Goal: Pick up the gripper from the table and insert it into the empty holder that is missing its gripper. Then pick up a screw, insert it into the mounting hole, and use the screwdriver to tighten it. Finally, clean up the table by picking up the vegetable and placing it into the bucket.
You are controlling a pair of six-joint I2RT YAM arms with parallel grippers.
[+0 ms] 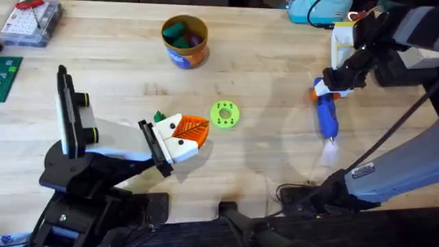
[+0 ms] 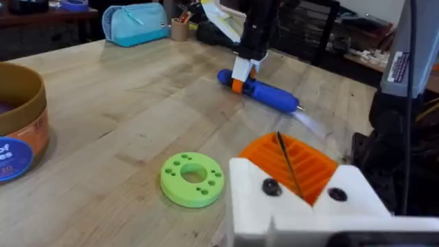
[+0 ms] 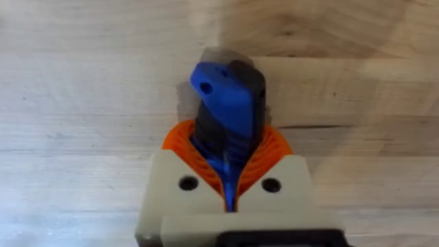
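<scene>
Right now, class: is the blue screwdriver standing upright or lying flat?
Lying flat: the screwdriver rests lengthwise on the table, right gripper closed around its handle end.

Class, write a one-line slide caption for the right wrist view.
Right gripper shut on the blue screwdriver above the wooden table.

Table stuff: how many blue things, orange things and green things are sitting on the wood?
Blue: 2, the light-blue pouch and the screwdriver, lying flat with the right gripper on its handle.
Orange: 1, the bucket.
Green: 3, the ring with holes, the small thing by the left gripper and the board at the left edge.
Total: 6.
</scene>
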